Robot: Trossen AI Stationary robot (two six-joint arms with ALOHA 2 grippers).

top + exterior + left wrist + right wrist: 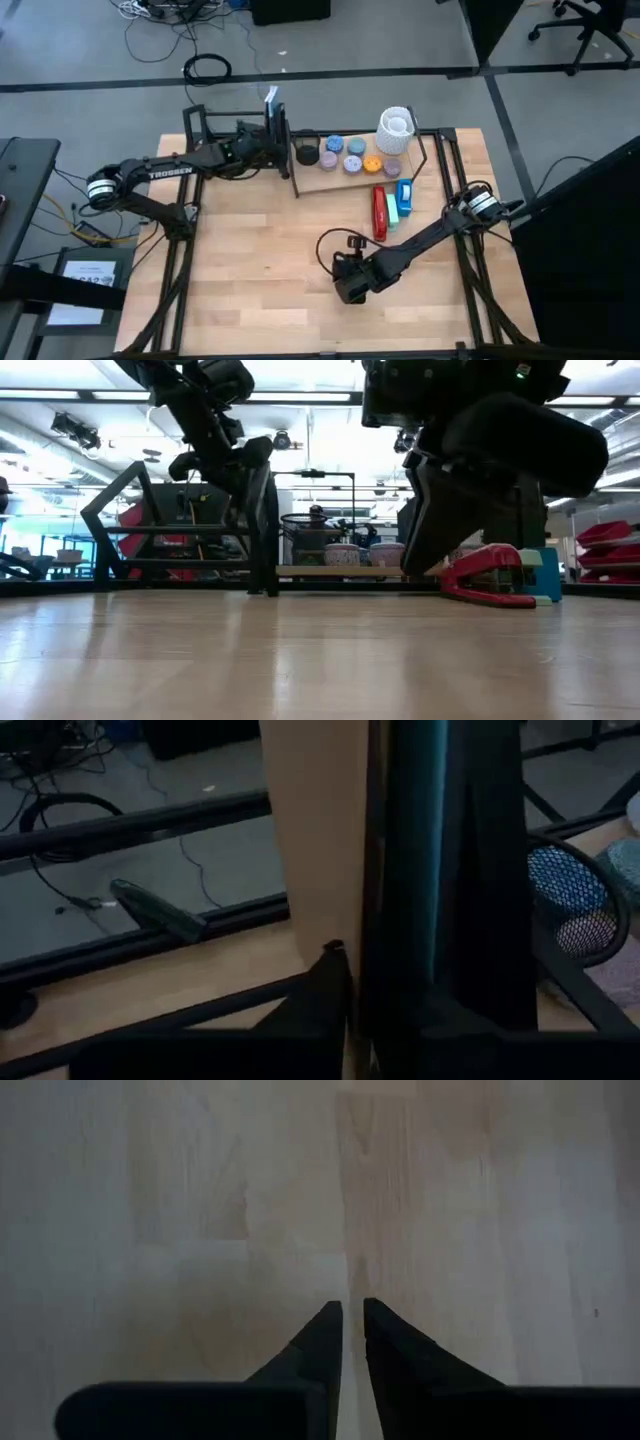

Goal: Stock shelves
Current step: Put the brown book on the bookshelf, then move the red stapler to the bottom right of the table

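Shelves (pixel 330 178) sit along the far edge of the table (pixel 250 290): a black tube rack on the left end, joined to a narrow pale board running right. Board carries a row of small round tubs (pixel 343 155) in blue, purple and yellow, plus a white mesh cup (pixel 396 130) at its right end.

Left gripper (pixel 272 148) is at the rack's barred section, reaching in from the left. Its wrist camera shows a tan upright panel (pixel 315 830) and a dark teal-edged slab (pixel 440 860) right against the fingers (pixel 325 995); something flat stands upright there, looks like books, hard to be sure. Cannot tell whether the claw is gripping or loose.

Right gripper (pixel 350 282) is low over bare wood near the middle front of the table, well apart from the shelves. Fingers (pixel 325 1340) narrow, nearly together with only a slim gap, nothing between them, tips pointing down at the tabletop.

Red stapler (pixel 379 212) lies on the table just in front of the board, a green box (pixel 391 210) and a blue box (pixel 404 194) beside it on the right. From table height the stapler shows just behind the right arm.
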